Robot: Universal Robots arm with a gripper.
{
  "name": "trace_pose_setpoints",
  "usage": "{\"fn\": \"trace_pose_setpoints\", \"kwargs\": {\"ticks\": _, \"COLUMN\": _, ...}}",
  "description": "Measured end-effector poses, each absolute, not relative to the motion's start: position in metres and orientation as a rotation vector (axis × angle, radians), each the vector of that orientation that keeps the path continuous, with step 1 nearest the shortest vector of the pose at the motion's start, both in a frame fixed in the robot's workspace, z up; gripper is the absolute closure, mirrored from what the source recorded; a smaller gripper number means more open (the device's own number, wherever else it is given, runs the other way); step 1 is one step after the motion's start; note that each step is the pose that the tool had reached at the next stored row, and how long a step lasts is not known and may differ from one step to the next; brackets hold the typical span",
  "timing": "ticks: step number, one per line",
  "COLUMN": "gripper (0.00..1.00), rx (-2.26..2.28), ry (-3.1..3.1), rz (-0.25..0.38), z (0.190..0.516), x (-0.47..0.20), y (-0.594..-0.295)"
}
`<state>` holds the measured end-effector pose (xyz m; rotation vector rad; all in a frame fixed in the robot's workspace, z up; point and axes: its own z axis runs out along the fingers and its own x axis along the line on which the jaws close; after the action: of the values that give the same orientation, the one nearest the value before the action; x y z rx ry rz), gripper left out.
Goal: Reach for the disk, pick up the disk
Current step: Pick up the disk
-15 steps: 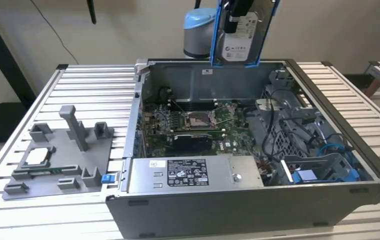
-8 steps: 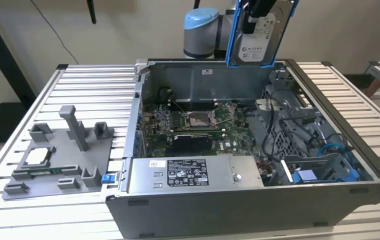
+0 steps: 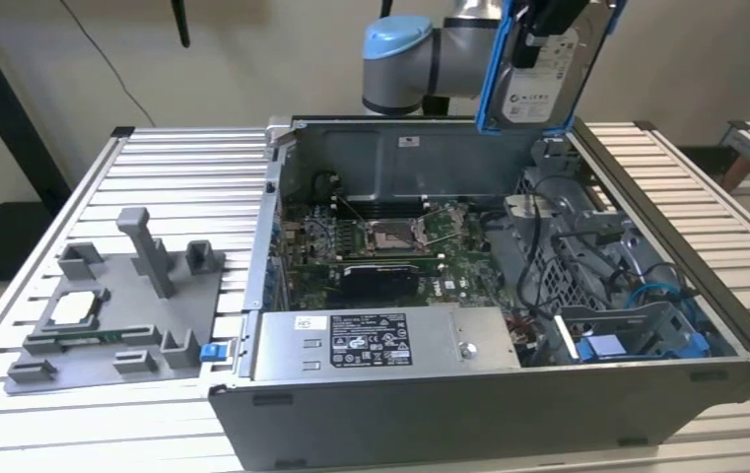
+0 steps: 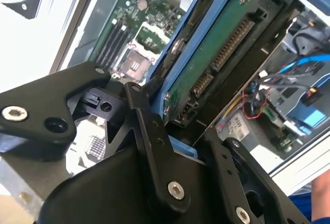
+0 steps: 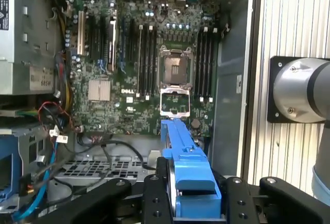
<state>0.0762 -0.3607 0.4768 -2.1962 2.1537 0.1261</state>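
While my gripper (image 3: 552, 25) hangs above the rear wall of the open computer case (image 3: 507, 414), its fingers (image 4: 154, 146) are clamped on the disk (image 3: 539, 79), holding it on edge, clear of the case. Its white label faces the exterior view; the print is too small to read. In both wrist views the blue bracket (image 5: 188, 167) sits between the black fingers. Inside the case lie the green motherboard (image 5: 149, 74) with its bare processor socket (image 5: 177, 64), a labelled grey power supply (image 3: 368, 340) and loose cables (image 5: 51, 118). A grey fixture (image 3: 118, 315) stands on the slatted table (image 3: 151, 158).
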Motion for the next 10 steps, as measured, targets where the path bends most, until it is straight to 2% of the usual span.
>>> {"fn": "trace_pose_setpoints", "kwargs": {"ticks": 10, "gripper": 1.0, "rx": -2.196, "ry": 2.154, "rz": 0.126, "z": 0.476, "x": 0.093, "y": -0.361}}
